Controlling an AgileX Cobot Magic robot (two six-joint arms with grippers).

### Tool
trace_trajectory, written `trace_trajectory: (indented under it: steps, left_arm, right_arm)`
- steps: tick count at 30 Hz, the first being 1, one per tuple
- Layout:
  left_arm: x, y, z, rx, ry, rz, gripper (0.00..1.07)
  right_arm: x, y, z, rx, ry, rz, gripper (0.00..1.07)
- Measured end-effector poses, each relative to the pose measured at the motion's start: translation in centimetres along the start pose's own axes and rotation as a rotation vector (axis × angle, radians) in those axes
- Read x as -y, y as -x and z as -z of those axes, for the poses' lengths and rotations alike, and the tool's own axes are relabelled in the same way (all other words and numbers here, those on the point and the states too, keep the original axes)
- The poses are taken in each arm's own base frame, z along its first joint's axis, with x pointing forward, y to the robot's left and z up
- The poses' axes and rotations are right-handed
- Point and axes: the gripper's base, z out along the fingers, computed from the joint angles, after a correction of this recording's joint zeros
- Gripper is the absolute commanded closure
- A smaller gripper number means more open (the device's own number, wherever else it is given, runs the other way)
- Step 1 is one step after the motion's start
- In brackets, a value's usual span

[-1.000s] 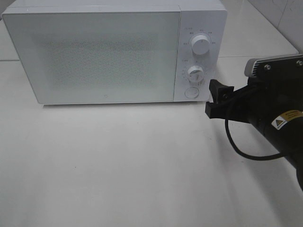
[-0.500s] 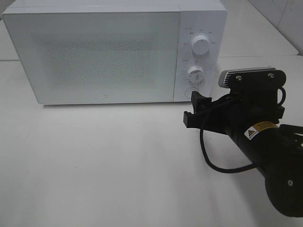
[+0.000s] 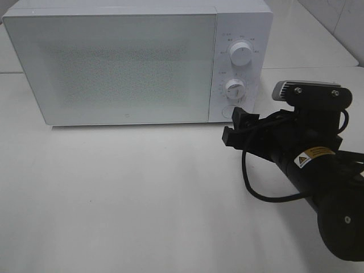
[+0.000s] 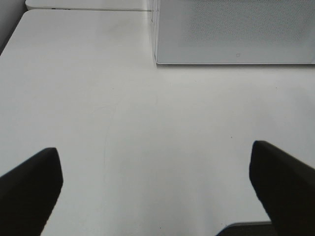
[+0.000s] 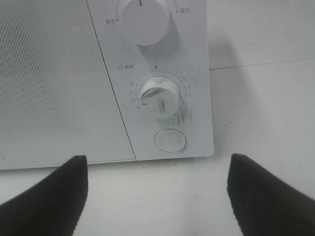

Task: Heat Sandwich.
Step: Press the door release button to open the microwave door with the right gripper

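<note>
White microwave [image 3: 114,62]: door shut, frosted; contents unreadable.
Sandwich: not in view anywhere; whether it is inside the oven, cannot tell.
Right gripper [image 3: 233,126]: 3 o'clock in high view, jaws apart, empty, facing round button [image 5: 171,140].
Left gripper [image 4: 157,196]: jaws wide apart, empty, over table [image 4: 98,98].
Timer knob [image 5: 160,96]: red mark near 9 o'clock, zero at 12.
Progress: loading judged done, timer likely set — opening and retrieval left.

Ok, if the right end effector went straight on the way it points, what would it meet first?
Most likely the microwave: the open right end effector aims at the round button under the lower knob. Nothing shows in between; depth is unclear.
</note>
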Motion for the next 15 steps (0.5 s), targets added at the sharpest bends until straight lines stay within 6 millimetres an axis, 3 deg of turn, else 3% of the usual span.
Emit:
trace_trajectory:
  steps: [1, 5, 8, 9, 10, 14, 15]
  left_arm:
    - [0.0, 0.0, 0.0, 0.0, 0.0, 0.0, 0.09]
    - [0.0, 0.0, 0.0, 0.0, 0.0, 0.0, 0.09]
    - [0.0, 0.0, 0.0, 0.0, 0.0, 0.0, 0.09]
    - [0.0, 0.0, 0.0, 0.0, 0.0, 0.0, 0.09]
    - [0.0, 0.0, 0.0, 0.0, 0.0, 0.0, 0.09]
    - [0.0, 0.0, 0.0, 0.0, 0.0, 0.0, 0.09]
    - [0.0, 0.0, 0.0, 0.0, 0.0, 0.0, 0.09]
  right_arm:
    - [0.0, 0.0, 0.0, 0.0, 0.0, 0.0, 0.32]
    - [0.01, 0.0, 0.0, 0.0, -0.001, -0.36, 0.32]
    - [0.01, 0.0, 0.0, 0.0, -0.001, -0.506, 0.32]
    - [0.01, 0.0, 0.0, 0.0, -0.001, -0.679, 0.32]
    - [0.01, 0.0, 0.0, 0.0, -0.001, -0.679, 0.32]
    - [0.02, 0.0, 0.0, 0.001, -0.002, -1.036, 0.4]
    - [0.02, 0.0, 0.0, 0.001, -0.002, -1.036, 0.4]
